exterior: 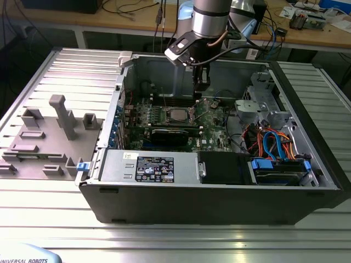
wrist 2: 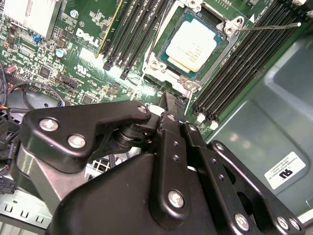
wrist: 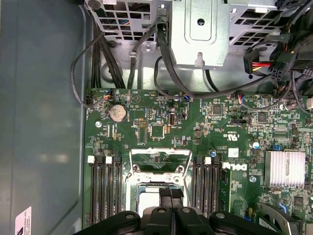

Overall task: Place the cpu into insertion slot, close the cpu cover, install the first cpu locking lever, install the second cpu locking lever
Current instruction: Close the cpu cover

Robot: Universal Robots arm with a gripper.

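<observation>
Cpu (wrist 2: 191, 43): flat square, pale silver top, sits in slot (wrist 2: 188, 84), dark socket with silvery rim on green board. Second wrist view gives whole cpu top, also thin lever (wrist 2: 269, 26) sticking out free from slot corner. First wrist view gives cover (wrist: 160, 151) standing up, not closed. Exterior view gives case (exterior: 164, 208) on surface (exterior: 164, 244). Claw (wrist: 171, 194) just beside slot, fingers pressed together, nothing between.

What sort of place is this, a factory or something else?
Probably a robotics lab or test workshop: a robot arm reaches into an open computer case on a ribbed metal table, and a wooden bench strewn with cables and parts stands behind.
</observation>
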